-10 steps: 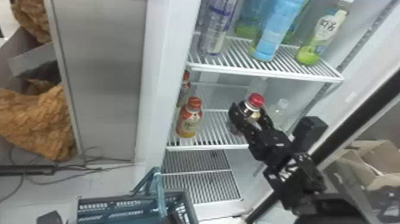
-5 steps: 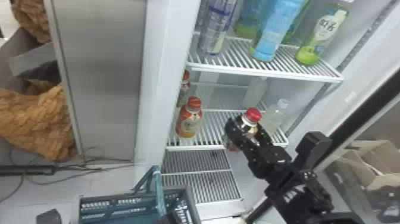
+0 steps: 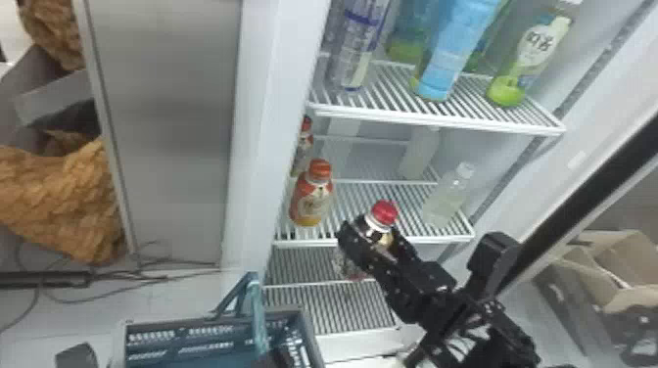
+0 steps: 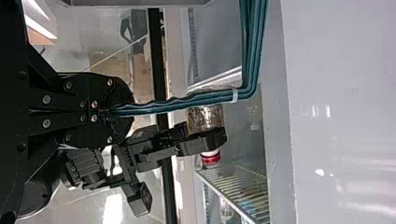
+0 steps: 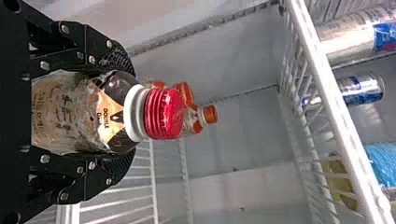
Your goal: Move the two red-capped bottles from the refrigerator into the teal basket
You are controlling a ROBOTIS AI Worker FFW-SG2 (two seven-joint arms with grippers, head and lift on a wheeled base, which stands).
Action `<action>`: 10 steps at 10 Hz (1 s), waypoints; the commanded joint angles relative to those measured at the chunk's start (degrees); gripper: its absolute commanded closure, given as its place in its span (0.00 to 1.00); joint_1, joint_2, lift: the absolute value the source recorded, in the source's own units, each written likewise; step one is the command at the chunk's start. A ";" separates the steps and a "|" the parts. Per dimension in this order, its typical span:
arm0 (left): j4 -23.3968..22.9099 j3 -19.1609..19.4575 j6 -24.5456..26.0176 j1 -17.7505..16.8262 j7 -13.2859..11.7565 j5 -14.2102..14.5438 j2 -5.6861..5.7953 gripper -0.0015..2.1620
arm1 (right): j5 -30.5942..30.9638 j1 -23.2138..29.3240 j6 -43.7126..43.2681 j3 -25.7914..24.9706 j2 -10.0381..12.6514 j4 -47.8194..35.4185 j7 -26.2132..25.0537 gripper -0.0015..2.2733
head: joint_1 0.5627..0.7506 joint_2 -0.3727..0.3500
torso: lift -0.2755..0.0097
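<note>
In the head view my right gripper (image 3: pixel 369 240) is shut around a dark, clear-sided bottle with a red cap (image 3: pixel 385 212), held tilted in front of the lower shelf's front edge. The right wrist view has the bottle (image 5: pixel 88 112) between both fingers of my right gripper (image 5: pixel 114 114), its red cap (image 5: pixel 163 113) beyond the fingertips. The teal basket (image 3: pixel 196 342) is at the head view's bottom, with my left gripper (image 3: pixel 280 359) at its handle (image 3: pixel 257 313). In the left wrist view my left gripper (image 4: pixel 119 110) is shut on the teal handle (image 4: pixel 173 103).
Two orange-capped bottles, one (image 3: pixel 312 195) nearer the front, stand at the lower shelf's left side. Clear bottles (image 3: pixel 446 198) are farther right. The upper shelf (image 3: pixel 440 115) holds several tall bottles. The refrigerator's left frame (image 3: pixel 259 147) rises behind the basket; cardboard boxes (image 3: pixel 607 259) are at right.
The right gripper has brought the red-capped bottle out from over the lower shelf, toward the robot and to the left. The left gripper has stayed almost in place at the basket handle.
</note>
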 commanded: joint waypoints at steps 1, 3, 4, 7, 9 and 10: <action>0.15 0.00 0.00 0.10 0.08 -0.18 0.06 0.53 | -0.81 1.29 1.01 -0.06 -0.04 -1.49 0.03 0.37 | 0.70 0.03 | 0.17; 0.01 -0.46 0.28 -0.04 0.08 -0.18 0.23 0.53 | -1.49 3.82 3.97 0.28 -0.12 -3.60 0.47 0.37 | 0.70 0.03 | 0.17; 0.01 -0.57 0.28 -0.04 0.08 -0.07 0.41 0.53 | -2.18 5.79 5.51 0.51 -0.12 -5.71 0.47 0.37 | 0.70 0.03 | 0.17; 0.15 -0.46 0.28 -0.04 0.26 -0.18 0.32 0.53 | -4.58 9.02 8.61 2.11 -0.21 -8.66 0.64 0.37 | 0.70 0.03 | 0.17; 0.01 -0.57 0.28 -0.32 0.35 -0.18 0.41 0.53 | -5.95 9.16 9.73 4.05 -0.74 -9.09 0.73 0.37 | 0.70 0.03 | 0.17; 0.01 -0.57 0.14 -0.32 0.35 -0.18 0.41 0.53 | -6.40 9.16 10.72 4.63 -1.00 -9.09 0.82 0.37 | 0.70 0.03 | 0.17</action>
